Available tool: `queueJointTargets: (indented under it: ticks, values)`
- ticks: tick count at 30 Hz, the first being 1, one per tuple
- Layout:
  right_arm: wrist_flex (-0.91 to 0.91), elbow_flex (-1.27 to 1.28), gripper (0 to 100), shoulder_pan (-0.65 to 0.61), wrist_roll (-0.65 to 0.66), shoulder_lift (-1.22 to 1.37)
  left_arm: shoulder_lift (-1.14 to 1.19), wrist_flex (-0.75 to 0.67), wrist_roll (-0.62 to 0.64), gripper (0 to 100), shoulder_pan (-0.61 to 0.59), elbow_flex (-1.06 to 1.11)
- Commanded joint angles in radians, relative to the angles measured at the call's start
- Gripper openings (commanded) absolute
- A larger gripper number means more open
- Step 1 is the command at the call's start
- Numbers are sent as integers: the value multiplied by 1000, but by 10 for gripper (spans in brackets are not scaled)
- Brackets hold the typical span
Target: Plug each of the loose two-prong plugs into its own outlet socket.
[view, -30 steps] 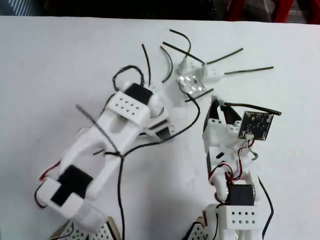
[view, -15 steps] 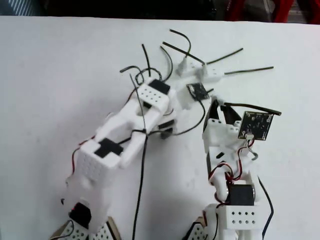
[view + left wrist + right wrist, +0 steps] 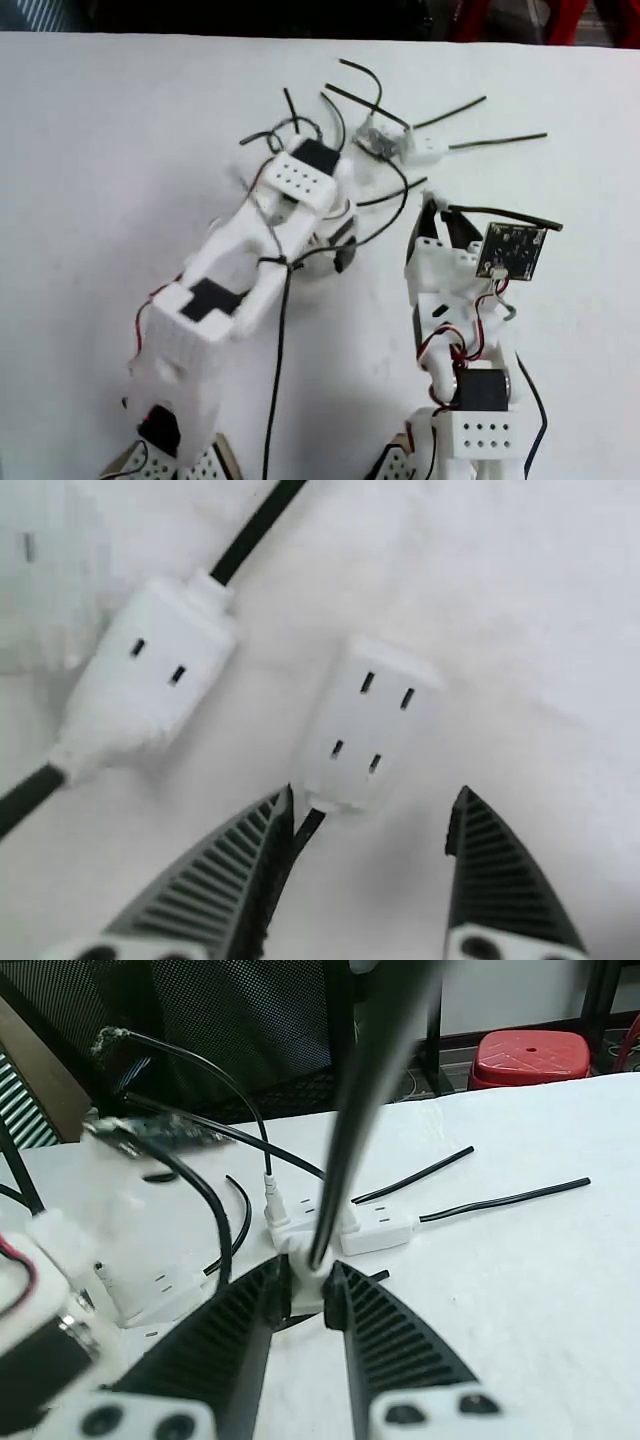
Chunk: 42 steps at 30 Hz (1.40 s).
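**Socket and plug layout.** Two white sockets lie apart on the white table (image 3: pixel 120 150), near 12 o'clock in the high view. The four-slot socket (image 3: pixel 368 725) has two slot pairs, and the two-slot socket (image 3: pixel 140 690) has a black lead at each end. The left gripper (image 3: pixel 374 805) is held with jaws apart, one end of the four-slot socket between its tips. A white plug (image 3: pixel 300 1295) with a stiff black cord (image 3: pixel 372 1080) is clamped in the right gripper (image 3: pixel 308 1268), to the right of the sockets. Against half a second earlier, the left arm (image 3: pixel 300 180) is shifted toward 12 o'clock, and the right arm (image 3: pixel 470 400) is unchanged.
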Motion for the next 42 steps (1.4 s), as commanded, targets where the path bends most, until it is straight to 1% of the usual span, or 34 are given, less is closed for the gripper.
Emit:
queueJointTargets:
  ticks: [1,4,6,8,12,14,17,21,25,29,33,35,38,40,42]
  values:
    - [12,-17,17,2,11,-4,-185,46,12,252,-22,-38]
    - [67,-40,17,-35,23,2,-289,89,12,252,-64,-37]
    - [113,-64,17,-93,49,41,-346,117,12,250,-104,-35]
    - [133,-84,17,-159,55,105,-392,137,12,227,-156,-32]
    - [130,-147,17,-237,60,263,-504,109,-17,219,-255,74]
    - [130,-190,17,-260,61,338,-581,64,-48,218,-295,175]
    - [125,-238,17,-291,63,441,-723,-29,-61,218,-341,381]
    - [56,-247,17,-309,117,572,-957,-218,-61,218,-427,721]
    - [47,-304,17,-308,118,667,-1171,-407,-61,219,-524,1051]
    - [47,-351,17,-309,124,740,-1331,-545,-66,219,-602,1313]
    - [41,-373,17,-309,126,794,-1422,-634,-167,219,-662,1482]
    - [38,-373,17,-309,127,816,-1440,-666,-170,219,-688,1539]
    - [13,-371,17,-309,186,843,-1445,-733,-170,219,-720,1614]
    - [-24,-367,17,-309,192,863,-1445,-772,-173,219,-727,1654]
    - [-44,-367,17,-309,192,889,-1449,-781,-173,219,-727,1668]
